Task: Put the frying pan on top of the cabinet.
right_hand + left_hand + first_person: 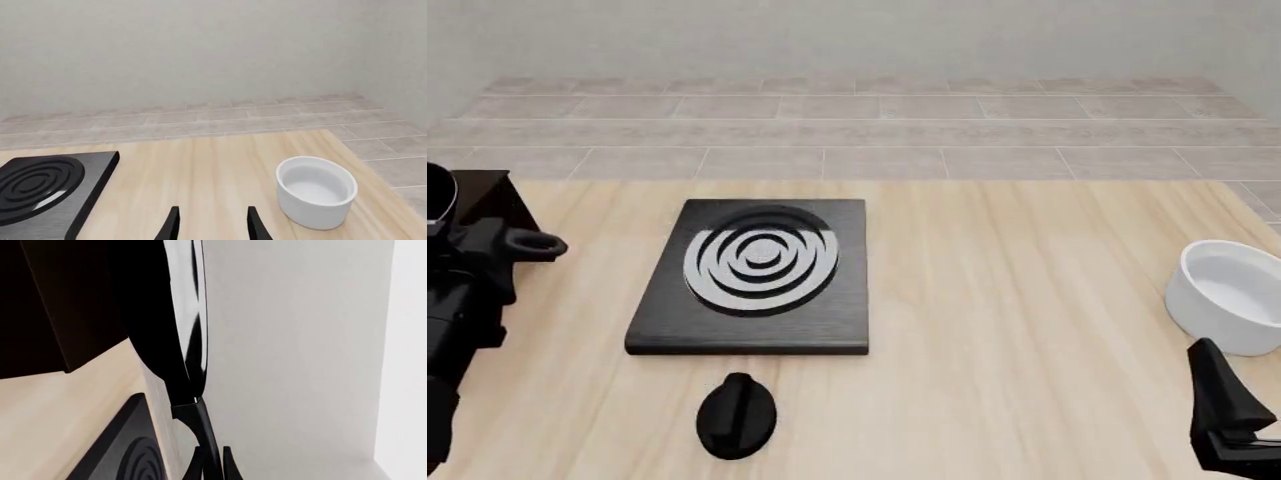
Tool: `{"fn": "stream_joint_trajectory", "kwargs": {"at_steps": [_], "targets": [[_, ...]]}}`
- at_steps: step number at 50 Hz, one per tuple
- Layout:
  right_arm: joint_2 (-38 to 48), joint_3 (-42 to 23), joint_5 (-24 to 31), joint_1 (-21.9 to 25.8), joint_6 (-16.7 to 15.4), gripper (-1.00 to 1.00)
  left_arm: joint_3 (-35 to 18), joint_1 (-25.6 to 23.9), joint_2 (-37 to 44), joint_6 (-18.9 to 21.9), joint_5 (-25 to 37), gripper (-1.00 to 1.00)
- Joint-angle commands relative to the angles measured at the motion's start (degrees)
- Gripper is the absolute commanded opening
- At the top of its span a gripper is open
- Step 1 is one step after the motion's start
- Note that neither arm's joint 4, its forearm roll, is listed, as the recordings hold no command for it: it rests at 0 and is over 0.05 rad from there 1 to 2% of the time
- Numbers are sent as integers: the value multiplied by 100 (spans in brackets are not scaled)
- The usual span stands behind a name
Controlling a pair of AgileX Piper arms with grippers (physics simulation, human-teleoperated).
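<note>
The frying pan (160, 315) fills the left wrist view edge-on, with a black rim and a glossy inside. Its thin handle (200, 425) runs back between the fingers of my left gripper (212, 467), which is shut on it. The nearly black cabinet (60, 305) stands right beside the pan; whether they touch I cannot tell. In the front view the cabinet (487, 195) sits at the far left edge, with a sliver of the pan (438, 192) and my left arm in front of it. My right gripper (212, 226) is open and holds nothing, low at the near right.
A black square slab with grey rings (754, 275) lies mid-table. In front of it lies a small black knob-like object (737, 415). A white deep bowl (1234, 295) stands at the right edge, just ahead of my right gripper (1228, 425). Tiled floor lies beyond the table.
</note>
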Motion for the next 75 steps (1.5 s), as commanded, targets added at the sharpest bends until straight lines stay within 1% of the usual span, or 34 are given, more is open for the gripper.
{"fn": "stream_joint_trajectory", "kwargs": {"at_steps": [1, 23, 36, 61, 63, 64, 65, 67, 68, 69, 71, 72, 74, 75], "targets": [[0, 0, 1, 5, -7, 100, -41, 50, 90, 8, -244, -100], [0, 0, -3, 3, -8, 100, 4, 117, 147, 1, -341, -100], [0, 0, -3, 9, -12, 100, 94, 114, 375, -95, -594, -100], [0, 0, -6, 5, -14, 100, 180, 231, 754, -155, -968, -100], [0, 0, -6, 12, -20, 100, 189, 234, 774, -156, -1002, -100], [0, 0, -6, 15, -23, 100, 268, 236, 1009, -173, -1298, -100], [0, 0, -7, 15, -24, 100, 277, 236, 1032, -172, -1331, -100], [0, 0, -4, 14, -26, 100, 276, 232, 1057, -171, -1310, -100], [0, 0, -4, 17, -28, 100, 255, 229, 995, -189, -1232, -100], [0, 0, -3, 19, -31, 100, 204, 240, 838, -160, -1022, -100], [0, 0, -4, 22, -36, 100, 215, 238, 856, -188, -1025, -100], [0, 0, -4, 20, -39, 100, 277, 231, 982, -174, -1210, -100], [0, 0, -3, 23, -37, 100, 297, 248, 938, -163, -1193, -100], [0, 0, -3, 26, -39, 100, 288, 257, 902, -146, -1129, 100]]}}
